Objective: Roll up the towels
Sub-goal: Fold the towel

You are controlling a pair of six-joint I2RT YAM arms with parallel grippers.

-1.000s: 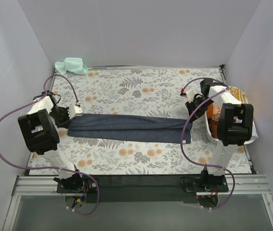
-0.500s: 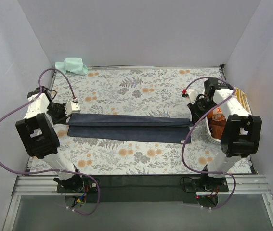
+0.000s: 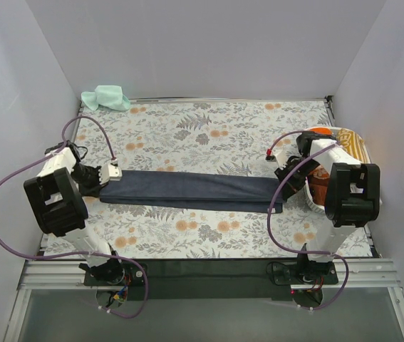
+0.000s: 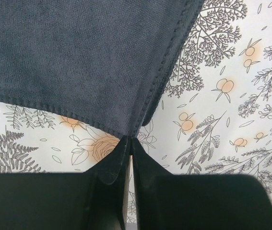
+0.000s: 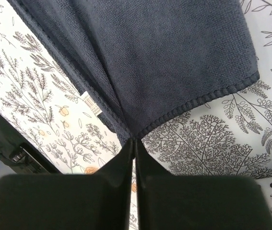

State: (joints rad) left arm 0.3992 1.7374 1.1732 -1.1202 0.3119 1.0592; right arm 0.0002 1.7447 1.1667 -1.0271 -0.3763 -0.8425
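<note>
The left gripper (image 4: 129,140) and right gripper (image 5: 135,140) are each pinching a navy towel (image 3: 187,187) corner. Only the top view is showing the mint towel (image 3: 106,97) beyond the left gripper.

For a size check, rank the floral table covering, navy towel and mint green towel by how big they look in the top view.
Largest: floral table covering.
Then: navy towel, folded into a long strip.
Smallest: mint green towel, bunched up, so only as seen.
</note>
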